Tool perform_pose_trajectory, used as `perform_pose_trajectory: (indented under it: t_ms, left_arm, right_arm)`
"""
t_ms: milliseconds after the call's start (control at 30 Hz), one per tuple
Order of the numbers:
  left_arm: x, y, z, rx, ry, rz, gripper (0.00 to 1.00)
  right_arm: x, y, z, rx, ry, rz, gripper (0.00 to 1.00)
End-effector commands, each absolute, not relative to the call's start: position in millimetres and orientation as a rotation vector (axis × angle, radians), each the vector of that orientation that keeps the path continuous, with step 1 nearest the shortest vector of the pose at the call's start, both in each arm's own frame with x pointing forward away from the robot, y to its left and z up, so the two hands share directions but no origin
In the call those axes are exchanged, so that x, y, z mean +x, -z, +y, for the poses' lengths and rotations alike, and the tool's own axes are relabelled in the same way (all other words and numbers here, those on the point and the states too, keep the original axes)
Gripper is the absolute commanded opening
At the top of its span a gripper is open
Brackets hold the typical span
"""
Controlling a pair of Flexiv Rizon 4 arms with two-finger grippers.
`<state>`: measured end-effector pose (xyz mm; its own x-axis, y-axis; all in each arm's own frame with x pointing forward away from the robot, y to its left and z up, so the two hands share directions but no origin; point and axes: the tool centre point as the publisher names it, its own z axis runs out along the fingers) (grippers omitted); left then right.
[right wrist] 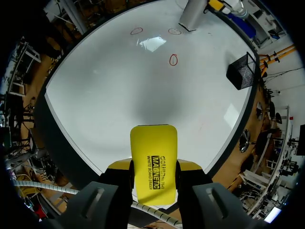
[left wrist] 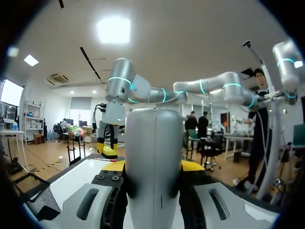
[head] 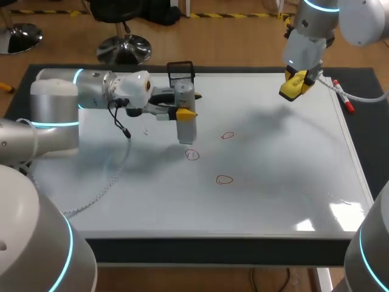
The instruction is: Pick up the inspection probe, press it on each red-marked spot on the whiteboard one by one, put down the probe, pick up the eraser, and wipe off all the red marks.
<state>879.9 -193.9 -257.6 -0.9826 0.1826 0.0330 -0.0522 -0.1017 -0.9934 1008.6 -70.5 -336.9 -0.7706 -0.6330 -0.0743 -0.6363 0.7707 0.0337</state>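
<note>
Gripping the grey cylindrical inspection probe (head: 185, 125) upright, the left fingers (head: 187, 113) hold its tip just beside the middle red circle (head: 192, 154) on the whiteboard (head: 273, 182); whether it touches is unclear. The right fingers (right wrist: 189, 166), clamped on the yellow block eraser (right wrist: 153, 164), hover well apart from that circle, so the left arm is nearer.
</note>
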Motion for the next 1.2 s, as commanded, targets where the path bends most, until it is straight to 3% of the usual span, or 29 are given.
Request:
perform_pose_trajectory:
  t_ms: [33,633,1200]
  left_arm:
    - [888.6,245.1,-180.5,-0.13,-2.192,-2.06,0.0]
    - [979.6,232.9,-104.9,0.06,-2.268,-2.292,0.0]
    - [1017.9,241.2,-69.6,0.23,-2.308,-2.336,0.0]
  right_arm:
    - [1008.4,335.8,-70.7,-1.043,-0.082,2.901,0.0]
    - [1008.4,335.8,-70.7,-1.043,-0.082,2.901,0.0]
    - [1008.4,335.8,-70.7,-1.043,-0.082,2.901,0.0]
